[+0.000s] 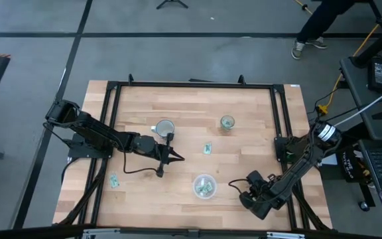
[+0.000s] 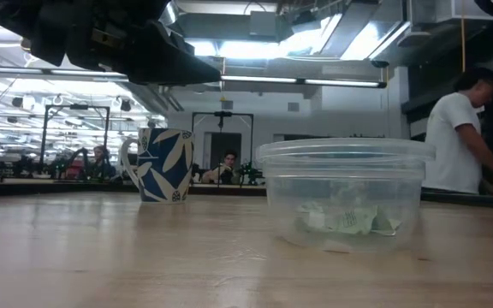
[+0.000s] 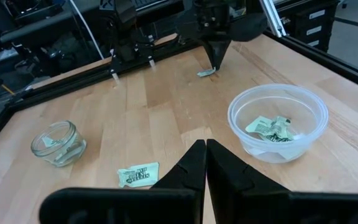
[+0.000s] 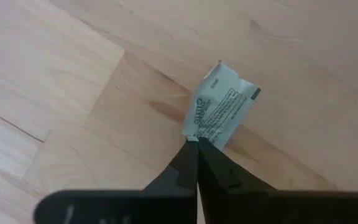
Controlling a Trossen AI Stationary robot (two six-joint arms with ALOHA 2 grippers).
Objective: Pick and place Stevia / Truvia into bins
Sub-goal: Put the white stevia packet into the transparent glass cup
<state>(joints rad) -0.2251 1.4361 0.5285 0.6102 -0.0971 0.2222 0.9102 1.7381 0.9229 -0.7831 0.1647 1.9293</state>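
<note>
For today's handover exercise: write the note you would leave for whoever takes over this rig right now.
Right claw: shut on a sachet by its edge, low at the table's near right.
Left claw: shut, empty, mid-table near the mug.
Done: several sachets lie in the round plastic tub; something lies in the glass cup, its contents unclear.
Left: bin the pinched sachet, then the loose sachet in the middle and the loose sachet at the near left.

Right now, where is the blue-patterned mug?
In the high view the mug stands on the table's left half, beside the left gripper, left of the small glass cup.
</note>
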